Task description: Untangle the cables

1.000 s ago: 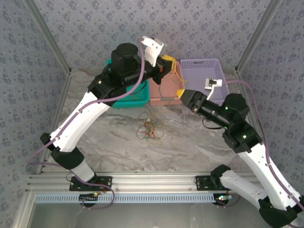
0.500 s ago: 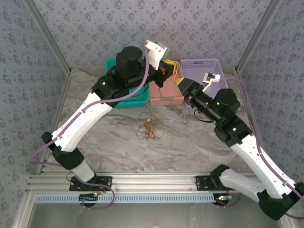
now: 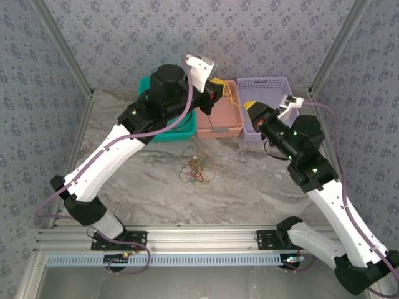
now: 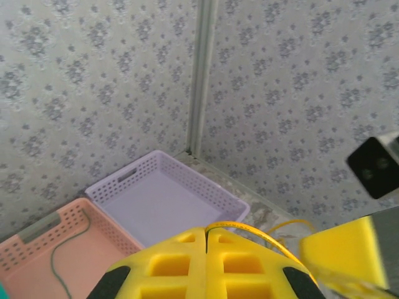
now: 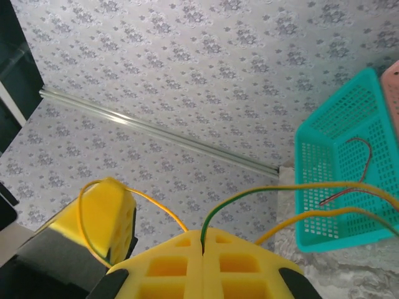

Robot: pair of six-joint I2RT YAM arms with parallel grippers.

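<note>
The left pincer (image 4: 206, 240) is pressed together on a yellow cable (image 4: 232, 223) and is held up above the pink basket (image 3: 218, 132) at the worktop's (image 3: 262, 187) far edge. Just beside it, the right pincer (image 5: 202, 240) is clamped on a green cable (image 5: 225, 203), with yellow strands curving past its fingers. The strands bridge the short gap between the two pincers. A tangle of cables (image 3: 197, 169) lies loose near the worktop's middle, in front of the baskets. A reddish cable (image 5: 330, 199) rests inside the teal basket (image 5: 324, 224), and the purple basket (image 3: 265, 81) stands at the far right.
</note>
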